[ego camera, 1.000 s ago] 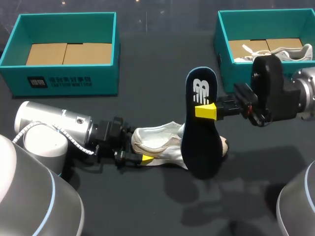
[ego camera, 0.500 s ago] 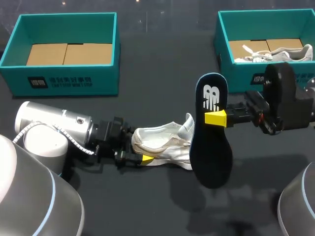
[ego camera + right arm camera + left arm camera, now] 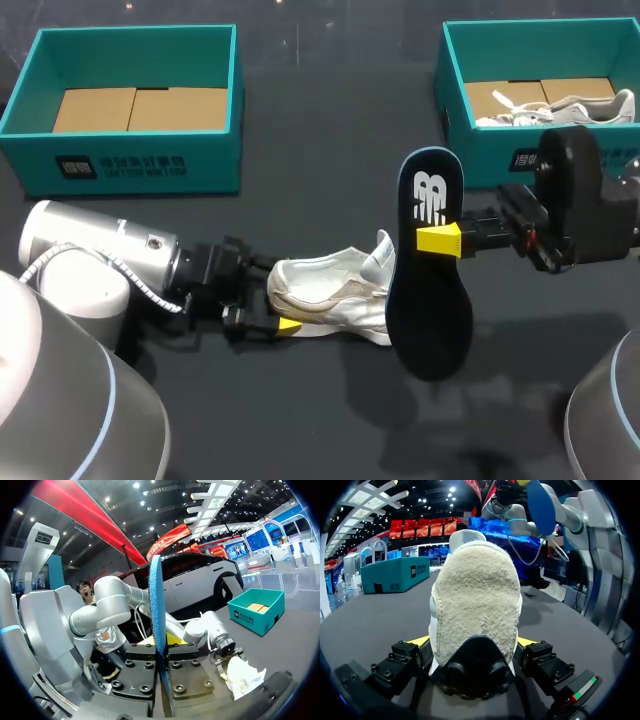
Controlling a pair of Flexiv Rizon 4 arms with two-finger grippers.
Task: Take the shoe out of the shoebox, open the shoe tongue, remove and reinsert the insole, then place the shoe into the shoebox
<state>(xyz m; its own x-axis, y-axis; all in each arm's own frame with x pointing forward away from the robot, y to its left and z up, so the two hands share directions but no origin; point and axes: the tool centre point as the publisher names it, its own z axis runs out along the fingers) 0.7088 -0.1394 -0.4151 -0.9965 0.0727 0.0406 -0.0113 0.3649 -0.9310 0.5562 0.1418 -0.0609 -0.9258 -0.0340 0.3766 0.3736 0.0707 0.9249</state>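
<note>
A white shoe (image 3: 330, 295) stands on its sole on the dark table, its heel toward my left arm. My left gripper (image 3: 272, 298) is open around that heel (image 3: 475, 605), with a yellow fingertip (image 3: 419, 640) on each side of it. The dark blue insole (image 3: 428, 300) hangs upright well above the table, hiding the shoe's toe in the head view. My right gripper (image 3: 438, 240) is shut on the insole's upper half. In the right wrist view the insole (image 3: 156, 610) stands edge-on between the fingers, with the shoe (image 3: 242, 675) lower on the table beyond it.
A teal shoebox (image 3: 140, 165) with a cardboard floor stands at the back left. Another teal shoebox (image 3: 470, 120) at the back right holds a second white shoe (image 3: 560, 108), just behind my right arm.
My right arm carried the insole to the right, then stopped. My left gripper widened its jaws and the arm drew back slightly. The shoe stayed put.
</note>
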